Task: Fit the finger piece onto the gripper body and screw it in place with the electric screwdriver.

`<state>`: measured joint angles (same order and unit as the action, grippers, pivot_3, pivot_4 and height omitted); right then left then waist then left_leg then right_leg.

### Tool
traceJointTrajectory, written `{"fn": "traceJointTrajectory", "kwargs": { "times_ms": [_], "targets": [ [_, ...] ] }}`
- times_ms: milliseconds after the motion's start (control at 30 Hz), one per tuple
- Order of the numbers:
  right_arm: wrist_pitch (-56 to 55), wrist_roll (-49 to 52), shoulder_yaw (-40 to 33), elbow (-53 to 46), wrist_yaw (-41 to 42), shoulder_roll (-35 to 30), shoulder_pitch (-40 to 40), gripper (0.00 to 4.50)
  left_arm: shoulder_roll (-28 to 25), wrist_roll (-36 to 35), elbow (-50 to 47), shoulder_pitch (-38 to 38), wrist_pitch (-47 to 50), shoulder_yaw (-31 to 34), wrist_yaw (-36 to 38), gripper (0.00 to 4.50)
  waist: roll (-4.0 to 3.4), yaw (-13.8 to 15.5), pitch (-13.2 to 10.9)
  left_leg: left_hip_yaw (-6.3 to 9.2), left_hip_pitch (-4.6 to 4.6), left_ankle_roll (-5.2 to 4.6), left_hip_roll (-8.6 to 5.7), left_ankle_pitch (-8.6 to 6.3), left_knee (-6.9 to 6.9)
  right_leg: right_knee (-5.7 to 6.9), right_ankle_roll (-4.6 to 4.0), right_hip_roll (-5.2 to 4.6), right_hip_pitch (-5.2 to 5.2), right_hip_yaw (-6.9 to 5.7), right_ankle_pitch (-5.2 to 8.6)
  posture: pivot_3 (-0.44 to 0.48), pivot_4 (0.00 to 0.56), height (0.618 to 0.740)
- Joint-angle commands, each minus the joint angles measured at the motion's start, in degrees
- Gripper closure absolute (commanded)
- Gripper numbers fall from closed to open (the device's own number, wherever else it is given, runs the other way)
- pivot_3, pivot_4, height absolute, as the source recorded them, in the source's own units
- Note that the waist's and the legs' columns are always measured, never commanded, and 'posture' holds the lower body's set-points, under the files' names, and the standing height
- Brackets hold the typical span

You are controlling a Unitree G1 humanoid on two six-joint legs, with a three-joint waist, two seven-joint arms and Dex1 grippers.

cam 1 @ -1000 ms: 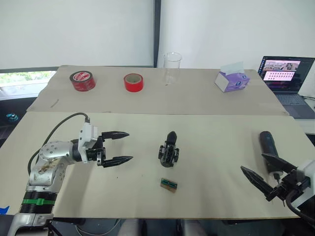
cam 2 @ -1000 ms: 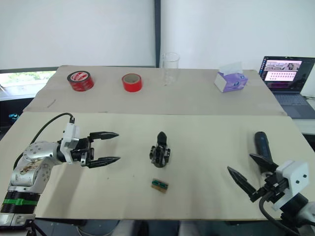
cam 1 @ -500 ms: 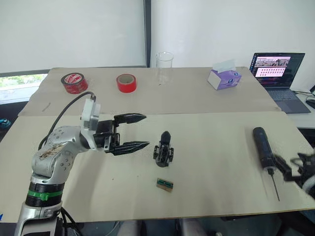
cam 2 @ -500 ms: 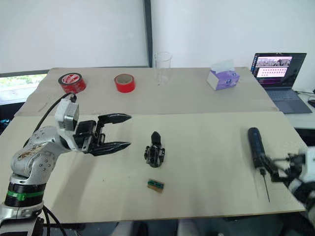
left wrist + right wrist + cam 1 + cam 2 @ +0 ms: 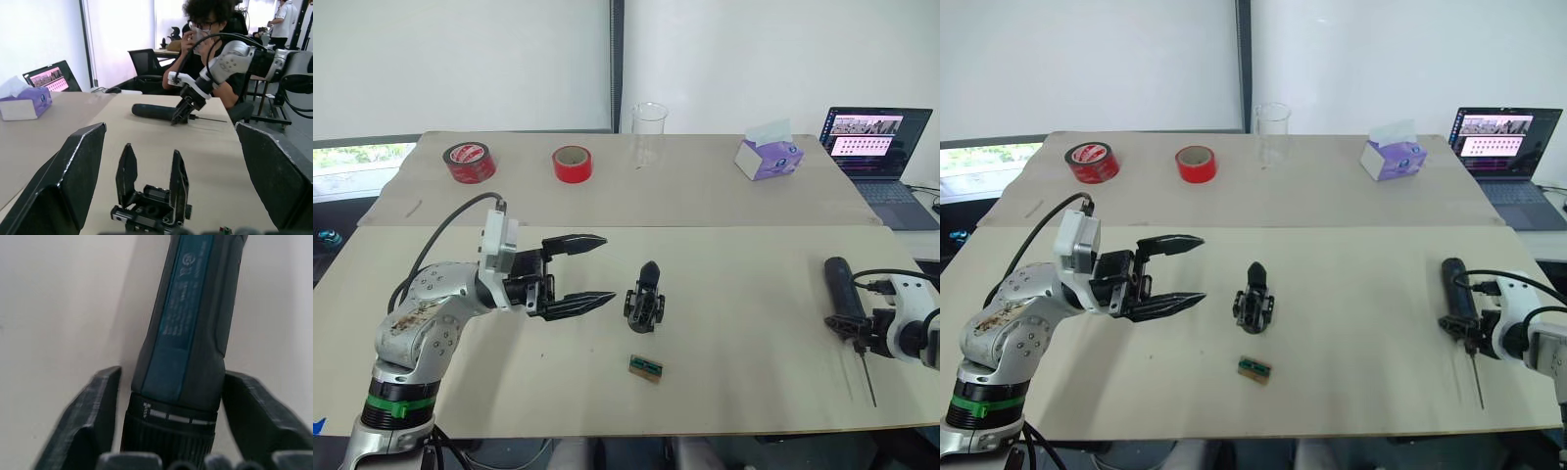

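The gripper body [image 5: 644,300] is a small black mechanism standing mid-table. In the left wrist view two pointed black prongs [image 5: 128,171] rise from it; whether one is the loose finger piece I cannot tell. My left gripper [image 5: 609,266] is open, its tips just left of the gripper body and not touching it. The electric screwdriver [image 5: 840,284] lies at the table's right, its thin bit [image 5: 867,380] pointing to the front edge. My right gripper [image 5: 171,374] is closing and straddles the screwdriver's bit end, with one finger [image 5: 93,406] on each side.
A tiny green-and-brown block [image 5: 646,366] lies in front of the gripper body. On the rear table stand two red tape rolls [image 5: 470,161], a clear beaker [image 5: 649,132] and a tissue box [image 5: 769,157]; a laptop [image 5: 873,142] is off its right edge. A seated person [image 5: 210,29] is beyond the right arm.
The head camera has shifted. My left gripper has moved right, close to the gripper body. My right gripper has left the front right edge and come down around the screwdriver.
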<state>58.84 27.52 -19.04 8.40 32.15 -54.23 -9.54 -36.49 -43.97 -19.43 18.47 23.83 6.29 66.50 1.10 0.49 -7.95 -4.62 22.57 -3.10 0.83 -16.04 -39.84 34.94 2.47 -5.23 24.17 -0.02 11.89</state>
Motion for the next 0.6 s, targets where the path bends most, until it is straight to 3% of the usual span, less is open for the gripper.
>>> {"fn": "traceJointTrajectory", "kwargs": {
  "times_ms": [33, 167, 300, 467, 600],
  "targets": [
    [-0.8, -1.4, -0.5, 0.8, 0.6, -1.1, -1.6, 2.5, -0.5, -0.9, -1.7, 0.3, -1.4, 1.7, 0.5, 0.0, 0.0, 0.0, 0.0, -0.04, -0.01, 0.0, 0.0, 0.0, 0.01, 0.01, 0.0, 0.0, 0.01, 0.03, 0.0, 0.0, 0.15, 0.74],
    [-5.5, -1.2, -1.6, -2.0, 3.9, -0.7, -1.0, 2.54, -1.3, -1.0, -1.2, 0.3, -1.0, 1.5, 1.9, 0.0, 0.0, 0.0, 0.0, -0.11, -0.02, -0.01, -0.01, -0.01, 0.01, 0.0, 0.03, 0.0, 0.02, 0.09, -0.01, 0.0, 0.15, 0.74],
    [-3.5, 8.0, -2.6, -20.5, 12.9, -1.0, 1.1, 2.54, -4.8, -4.5, -0.6, -3.0, 2.2, 3.7, 5.7, 0.0, -0.25, -1.0, -0.2, -0.23, -0.01, -0.02, 0.04, -0.02, 0.09, 0.05, 0.09, 0.08, 0.2, 0.28, -0.02, 0.0, 0.15, 0.74],
    [3.2, 11.9, 0.8, -35.7, 10.2, 0.1, 4.6, 2.54, -9.0, 3.3, 3.8, -8.4, -5.4, 2.2, 13.1, 0.0, -0.26, -1.1, -0.3, -0.21, -0.16, 0.0, 0.17, -0.03, 0.21, 0.08, 0.03, 0.16, 0.16, 0.18, 0.05, 0.0, 0.15, 0.74],
    [-5.4, 3.6, 7.7, -37.8, 8.4, 0.5, 10.0, 2.54, -7.2, 5.6, 5.2, -10.7, -9.1, 1.4, 13.1, 0.0, -0.17, 0.5, -0.3, -0.22, -0.03, -0.05, 0.04, -0.06, 0.03, -0.01, -0.19, -0.09, 0.12, 0.11, 0.17, 0.0, 0.15, 0.74]
  ]
}}
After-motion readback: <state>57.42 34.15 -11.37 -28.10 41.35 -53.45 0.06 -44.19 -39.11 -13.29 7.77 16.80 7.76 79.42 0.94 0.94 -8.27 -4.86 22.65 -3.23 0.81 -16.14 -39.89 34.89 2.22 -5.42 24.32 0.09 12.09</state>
